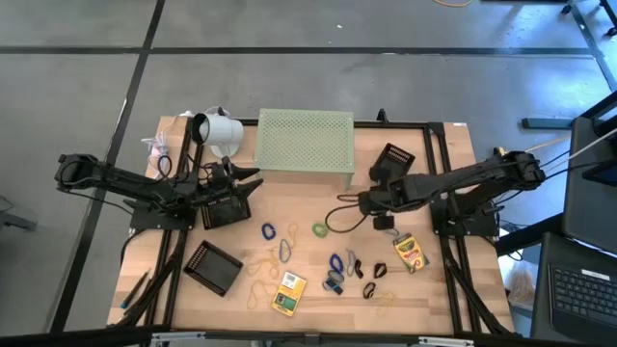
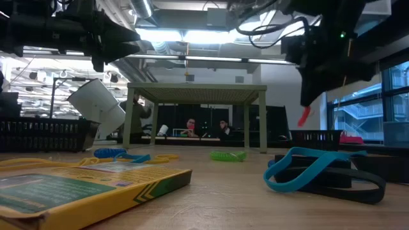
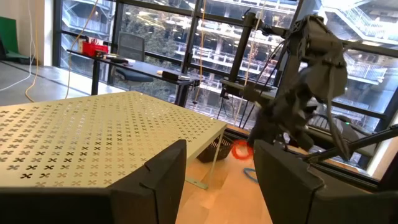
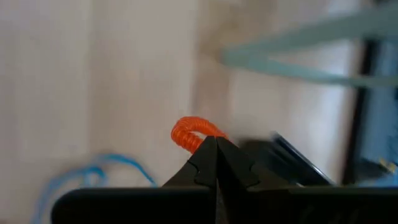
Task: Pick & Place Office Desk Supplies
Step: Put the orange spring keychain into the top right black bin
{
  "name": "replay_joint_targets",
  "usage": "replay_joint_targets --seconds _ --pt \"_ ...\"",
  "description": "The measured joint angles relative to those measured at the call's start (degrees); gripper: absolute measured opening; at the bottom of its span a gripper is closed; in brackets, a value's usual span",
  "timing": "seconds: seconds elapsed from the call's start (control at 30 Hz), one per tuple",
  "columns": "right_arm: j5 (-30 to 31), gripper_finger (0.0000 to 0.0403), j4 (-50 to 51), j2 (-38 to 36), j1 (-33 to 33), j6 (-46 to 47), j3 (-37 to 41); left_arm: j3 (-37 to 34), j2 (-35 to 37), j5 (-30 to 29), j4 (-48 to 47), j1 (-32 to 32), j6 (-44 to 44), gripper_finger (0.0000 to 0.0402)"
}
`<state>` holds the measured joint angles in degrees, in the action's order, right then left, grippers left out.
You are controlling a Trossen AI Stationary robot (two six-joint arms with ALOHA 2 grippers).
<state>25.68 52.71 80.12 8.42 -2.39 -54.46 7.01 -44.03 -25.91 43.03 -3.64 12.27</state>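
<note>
My right gripper (image 4: pixel 216 144) is shut on a red-orange rubber-band loop (image 4: pixel 194 133) and hangs above the table, right of the riser's near right leg (image 1: pixel 364 201). In the low view the red band (image 2: pixel 304 117) dangles under it, clear of the table. Other desk supplies lie flat on the wooden table: blue bands (image 1: pixel 287 253), a green band (image 1: pixel 319 229), black clips (image 1: pixel 371 289) and two yellow boxes (image 1: pixel 288 292) (image 1: pixel 410 253). My left gripper (image 3: pixel 219 180) stands open and level at the riser's near left corner (image 1: pixel 249 183), with nothing between its fingers. My right gripper pinches the red-orange band by one end of its loop (image 4: pixel 205 140) between its two fingertips. The fingers slant down from above. The band is lifted clear of the table, and its free part sticks out past the fingertips.
The pale green perforated riser (image 1: pixel 304 140) stands at the far middle, and a white desk lamp stands left of it. Black mesh trays sit at the near left (image 1: pixel 214 267), under my left gripper (image 1: pixel 224 207) and at the far right (image 1: pixel 392 159). A black cable (image 1: pixel 337 217) loops beside my right gripper.
</note>
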Motion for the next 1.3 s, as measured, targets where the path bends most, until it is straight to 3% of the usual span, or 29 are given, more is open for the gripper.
replay_joint_targets --seconds 0.3,0.43,0.6,0.67,0.8,1.03,1.3 --pt "6.44 0.0003 4.25 -11.58 -6.07 4.58 -0.19 0.0 0.0 0.0 -0.09 0.0 0.48 0.0182" --pt "7.17 0.0003 4.14 -12.64 -10.42 11.47 -0.22 0.02 0.0 0.0 -0.06 0.0 0.61 0.0182" --pt "9.69 0.0002 4.35 -11.41 -16.35 13.79 -0.2 0.02 0.0 0.0 -0.03 0.0 0.81 0.0182" --pt "7.38 0.0002 4.32 -11.04 -18.17 13.94 -0.2 0.02 0.0 0.02 -0.11 0.0 1.71 0.0182" --pt "-5.45 0.0009 2.58 -10.09 -19.62 13.94 -0.2 0.02 0.0 0.02 -0.42 0.0 1.99 0.0182" --pt "-21.96 0.0056 -3.86 -7.7 -16.33 13.56 -0.2 0.02 0.0 0.0 -1.88 0.0 1.97 0.0182" --pt "-23.79 0.0147 -10.45 -1.01 -8.67 13.57 -0.2 0.02 0.0 0.0 -2.58 0.0 1.98 0.0182"
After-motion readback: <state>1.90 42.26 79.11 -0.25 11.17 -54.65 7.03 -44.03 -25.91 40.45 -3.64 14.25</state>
